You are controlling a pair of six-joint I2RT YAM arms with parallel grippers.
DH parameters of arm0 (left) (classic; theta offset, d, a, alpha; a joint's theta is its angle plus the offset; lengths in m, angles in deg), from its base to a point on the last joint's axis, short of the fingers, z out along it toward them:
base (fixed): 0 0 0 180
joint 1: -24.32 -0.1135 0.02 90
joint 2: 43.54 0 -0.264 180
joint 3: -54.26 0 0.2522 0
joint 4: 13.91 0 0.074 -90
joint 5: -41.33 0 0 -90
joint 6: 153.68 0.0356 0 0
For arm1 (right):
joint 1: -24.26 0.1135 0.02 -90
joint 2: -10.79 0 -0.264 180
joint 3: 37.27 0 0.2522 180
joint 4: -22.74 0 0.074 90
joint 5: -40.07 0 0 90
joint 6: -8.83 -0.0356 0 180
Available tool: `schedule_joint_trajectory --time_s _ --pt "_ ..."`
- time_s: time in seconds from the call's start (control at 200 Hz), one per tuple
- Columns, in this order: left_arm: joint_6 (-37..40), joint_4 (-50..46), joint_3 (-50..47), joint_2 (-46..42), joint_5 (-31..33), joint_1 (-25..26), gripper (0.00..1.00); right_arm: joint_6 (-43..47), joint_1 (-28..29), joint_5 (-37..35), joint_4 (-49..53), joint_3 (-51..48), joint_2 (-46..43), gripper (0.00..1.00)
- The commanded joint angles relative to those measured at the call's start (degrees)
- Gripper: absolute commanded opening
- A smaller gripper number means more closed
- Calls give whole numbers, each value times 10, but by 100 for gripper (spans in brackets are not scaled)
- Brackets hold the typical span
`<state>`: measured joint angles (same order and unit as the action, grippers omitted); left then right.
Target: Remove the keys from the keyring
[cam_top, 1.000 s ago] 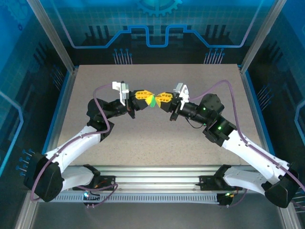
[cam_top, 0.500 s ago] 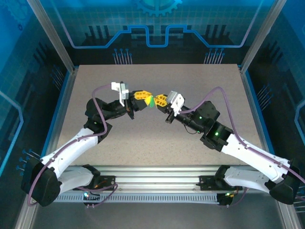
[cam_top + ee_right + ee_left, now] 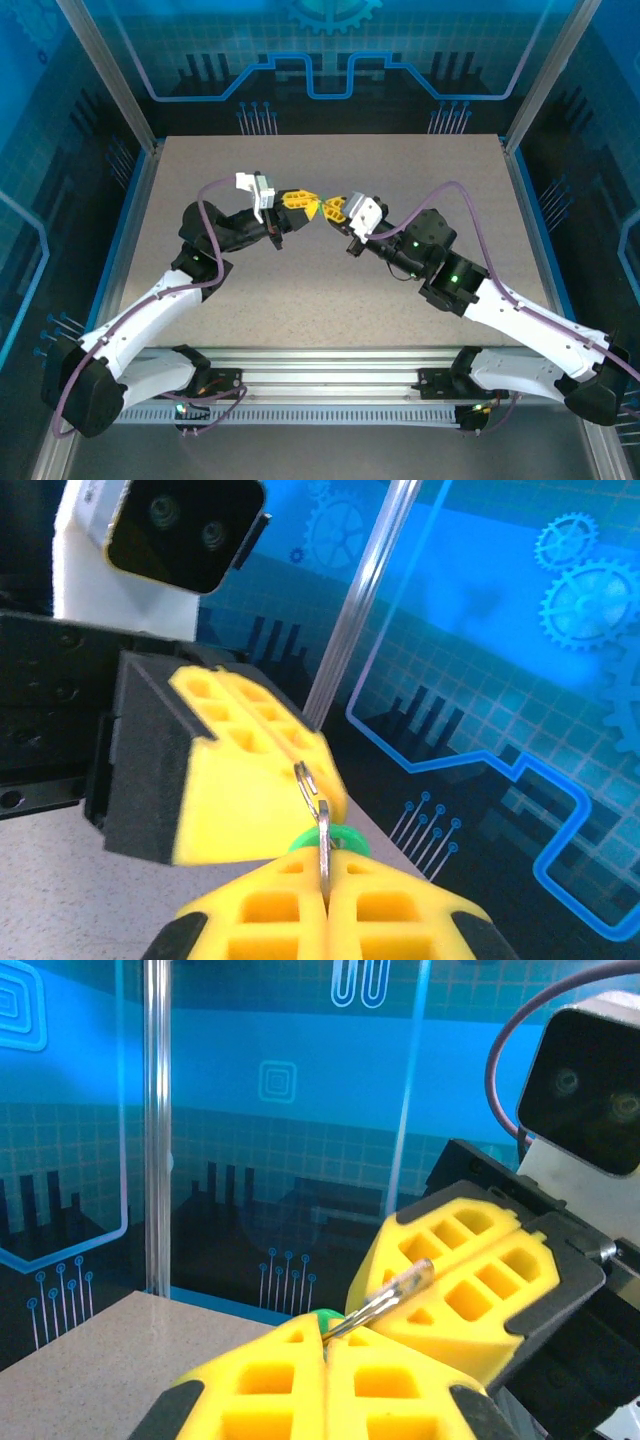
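Note:
My two yellow-fingered grippers meet tip to tip above the table's far middle. The right gripper [image 3: 325,208] [image 3: 325,872] is shut on the key [image 3: 323,832], a thin grey metal piece seen edge-on, with a small wire loop curling off its top. The left gripper [image 3: 307,203] [image 3: 328,1340] is shut; a sliver of the green keyring tag [image 3: 330,1317] pokes out at its tips. The key [image 3: 385,1302] slants from there across the right fingers [image 3: 470,1270]. In the right wrist view, the green tag [image 3: 346,840] shows as a rounded edge behind the key.
The speckled grey table [image 3: 300,290] lies bare below the raised grippers. Metal posts and blue glass walls [image 3: 320,60] enclose the back and sides. Purple cables loop over both forearms.
The right gripper has moved left and its wrist has turned, closing the gap to the left gripper. The green tag, plain between the tips before, is now mostly covered.

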<state>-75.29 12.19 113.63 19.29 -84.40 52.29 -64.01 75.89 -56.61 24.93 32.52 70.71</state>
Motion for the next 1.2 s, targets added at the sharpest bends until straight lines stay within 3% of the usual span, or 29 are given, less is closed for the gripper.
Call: schedule_joint_trajectory --time_s 0.0,0.315,0.52,0.726,0.846,1.196 --pt "13 -28 15 -7 -48 23 0 -6 15 -47 -32 21 9 0" --pt "0 -52 17 -22 -65 23 0 16 15 -68 -57 2 11 0" --pt "-15 -66 23 -25 -41 22 0 38 15 -31 -92 -34 -1 0" --pt "10 -73 15 -34 -16 19 0 20 13 -27 -61 -21 -7 0" --pt "36 -52 -18 -50 24 20 25 4 10 -31 -3 11 0 0" --pt "127 83 -100 -40 90 46 49 -50 9 -22 122 96 31 0"
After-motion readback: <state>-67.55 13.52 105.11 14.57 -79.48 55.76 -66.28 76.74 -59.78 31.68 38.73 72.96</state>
